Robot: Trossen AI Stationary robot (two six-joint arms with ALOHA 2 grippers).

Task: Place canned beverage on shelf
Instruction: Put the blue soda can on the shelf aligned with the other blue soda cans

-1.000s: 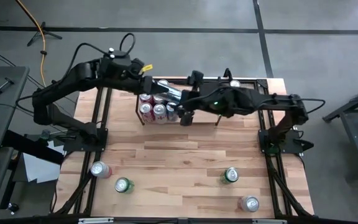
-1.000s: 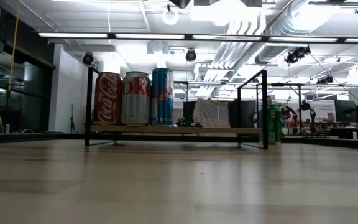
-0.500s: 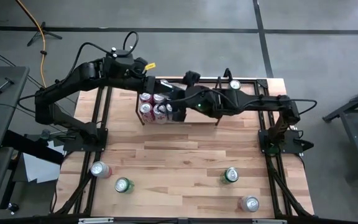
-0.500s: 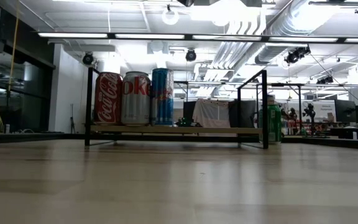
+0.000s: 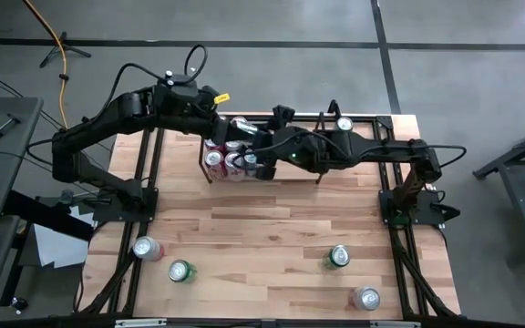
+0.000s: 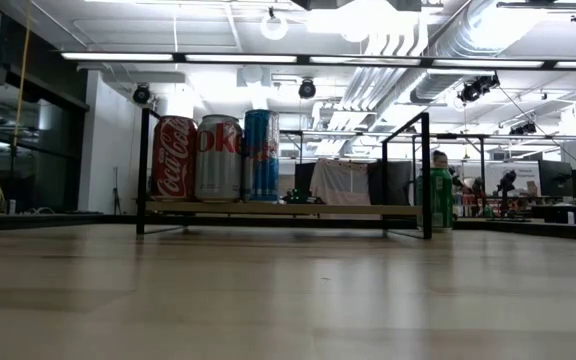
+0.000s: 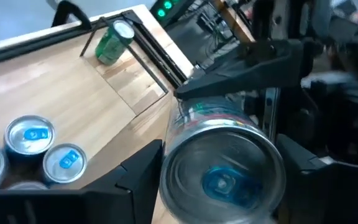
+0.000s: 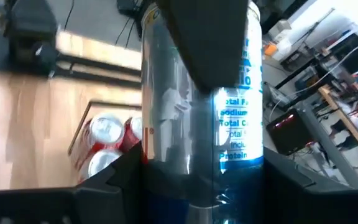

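A tall silver-and-blue can (image 5: pixel 242 126) hangs in the air above the shelf (image 5: pixel 290 173), a low black-rod rack with a wood base (image 6: pixel 278 210). My left gripper (image 5: pixel 241 129) comes from the table's left and my right gripper (image 5: pixel 255 150) from its right. Both are shut on this can. Several cans (image 5: pixel 221 159) stand at the shelf's left end; the low view shows a red (image 6: pixel 173 158), a silver (image 6: pixel 218 158) and a blue one (image 6: pixel 261 155). The low view shows neither the grippers nor the held can. My left gripper has the can lengthwise between its two fingers, its blue-tabbed end (image 7: pixel 222 183) facing the wrist. The fingers (image 7: pixel 138 171) lie along the can's sides. The can is clear of the shelf, lying rather than upright. My right gripper pinches the can's two sides (image 8: pixel 151 155) between its fingers, near the end away from my left wrist. One finger (image 7: pixel 247 62) lies along the can. The can is clear of the shelf and of the cans below.
Loose cans lie on the near half of the table: one (image 5: pixel 146 248) and another (image 5: pixel 180 271) at the left, two more (image 5: pixel 338 256) (image 5: pixel 367 297) at the right. A green can (image 5: pixel 344 123) stands by the far edge, behind the shelf's right end.
My right gripper has gone toward the table's left and a little down, up to the can that my left gripper holds above the shelf. The can has stayed where it was.
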